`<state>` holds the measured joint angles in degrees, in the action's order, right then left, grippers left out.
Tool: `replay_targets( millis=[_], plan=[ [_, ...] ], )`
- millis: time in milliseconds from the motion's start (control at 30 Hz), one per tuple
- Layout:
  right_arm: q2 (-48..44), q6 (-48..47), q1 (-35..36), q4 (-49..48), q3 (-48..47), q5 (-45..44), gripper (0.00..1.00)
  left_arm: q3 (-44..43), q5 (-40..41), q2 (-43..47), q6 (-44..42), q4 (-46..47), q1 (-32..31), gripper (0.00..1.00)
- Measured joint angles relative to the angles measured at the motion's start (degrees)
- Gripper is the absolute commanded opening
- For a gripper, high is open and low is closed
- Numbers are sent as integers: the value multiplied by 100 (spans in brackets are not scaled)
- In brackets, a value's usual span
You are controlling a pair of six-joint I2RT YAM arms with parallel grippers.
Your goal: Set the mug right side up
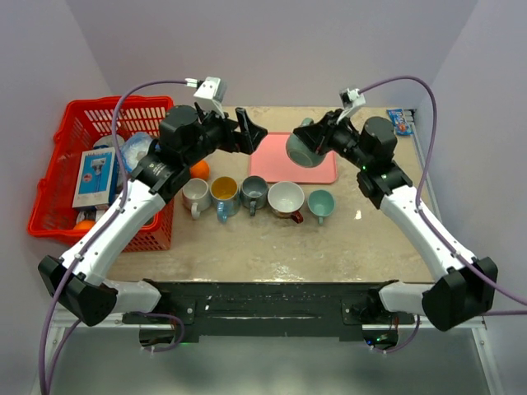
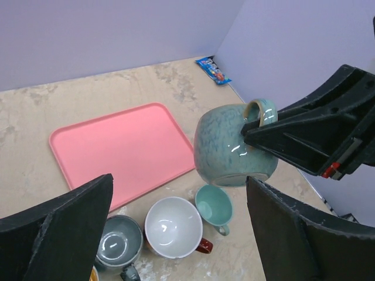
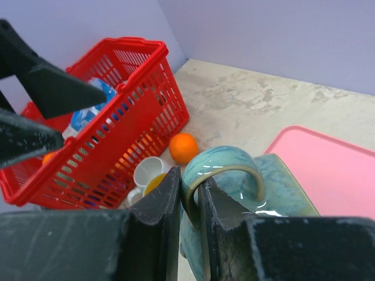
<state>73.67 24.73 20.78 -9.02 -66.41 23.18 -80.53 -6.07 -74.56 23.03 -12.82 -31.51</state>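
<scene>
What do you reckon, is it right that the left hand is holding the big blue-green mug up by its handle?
No: the right hand is holding the big blue-green mug up by its handle, as the right wrist view shows. The left hand is open and empty.

left arm [image 1: 123, 218] / right arm [image 1: 420, 226]: white links, black joints | 2 purple cables [image 1: 403, 78] | black wedge fingers [image 2: 58, 228]

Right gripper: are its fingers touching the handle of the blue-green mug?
Touching. In the right wrist view, the right gripper pinches the handle of the blue-green mug with both fingers, no gap.
</scene>
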Motion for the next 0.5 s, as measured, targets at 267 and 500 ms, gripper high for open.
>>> replay_targets(
  millis=[267,500],
  plan=[
    [-1071,-1049,131,531,1001,-411,0,-31,-590,-94,201,151,0,99],
    [-1727,-1705,136,951,1582,90,0,-160,-1346,-492,658,413,0,98]
  ],
)
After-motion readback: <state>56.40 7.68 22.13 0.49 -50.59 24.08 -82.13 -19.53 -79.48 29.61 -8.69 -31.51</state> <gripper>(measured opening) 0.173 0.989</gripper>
